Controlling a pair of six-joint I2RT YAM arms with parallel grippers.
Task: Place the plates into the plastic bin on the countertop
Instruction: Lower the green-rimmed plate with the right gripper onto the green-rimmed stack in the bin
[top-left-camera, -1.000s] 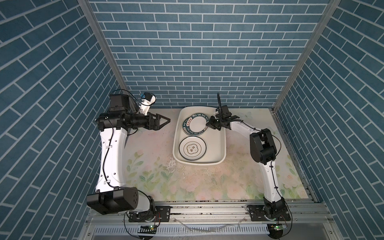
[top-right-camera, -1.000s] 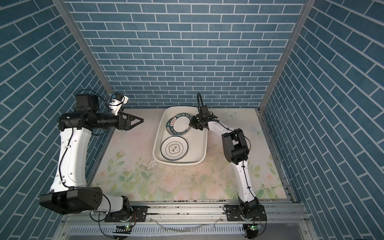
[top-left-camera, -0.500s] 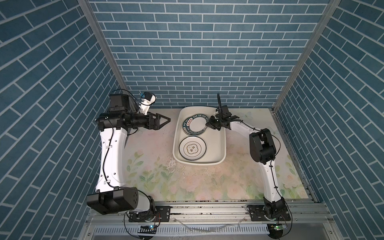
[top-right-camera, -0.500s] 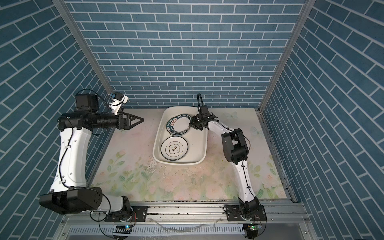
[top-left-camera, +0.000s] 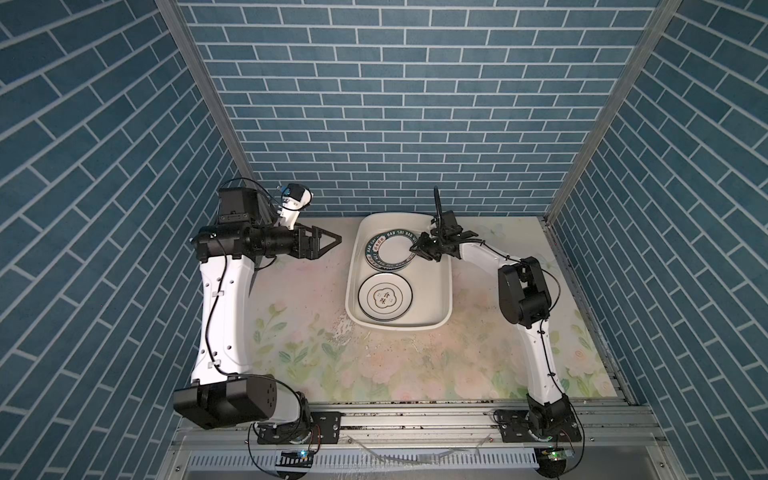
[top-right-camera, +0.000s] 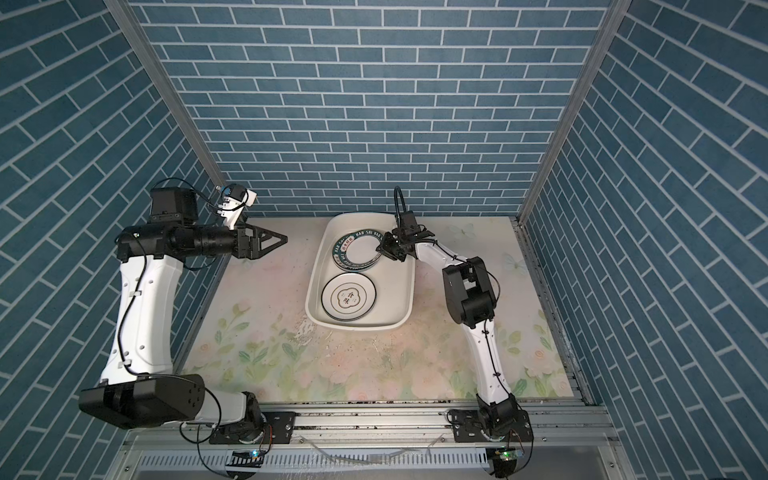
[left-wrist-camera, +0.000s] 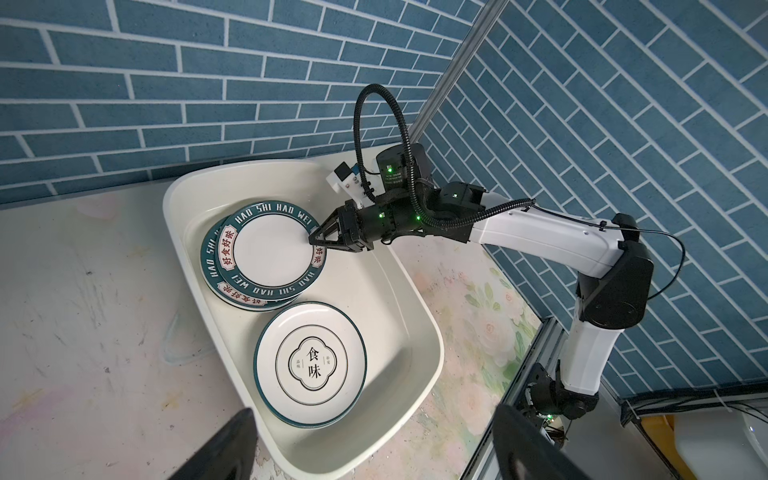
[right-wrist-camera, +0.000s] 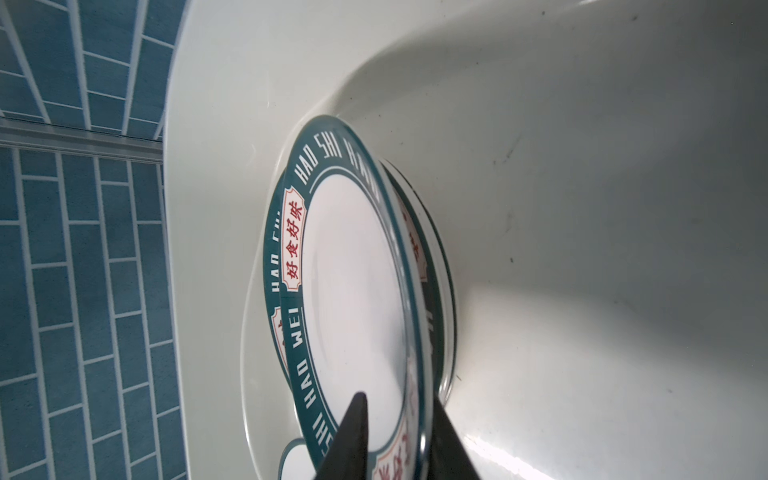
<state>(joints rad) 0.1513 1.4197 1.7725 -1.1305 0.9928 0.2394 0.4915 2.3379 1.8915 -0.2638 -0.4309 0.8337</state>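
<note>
1. You are looking at your right gripper reaching into the far half of the plastic bin. Its jaws are standing slightly parted, one over and one under the rim of the top lettered plate, and are not pinching it
2. That plate is lying offset on the other green-rimmed plates, with its gripper-side edge sitting raised above them
3. The ringed plate, bearing black characters, is resting flat in the bin's near half, with another rim showing beneath it
4. Your left gripper is hovering over the countertop, left of the bin and clear of it, with its jaws spread wide and carrying nothing
5. The bin is sitting on the countertop by the back wall
</note>
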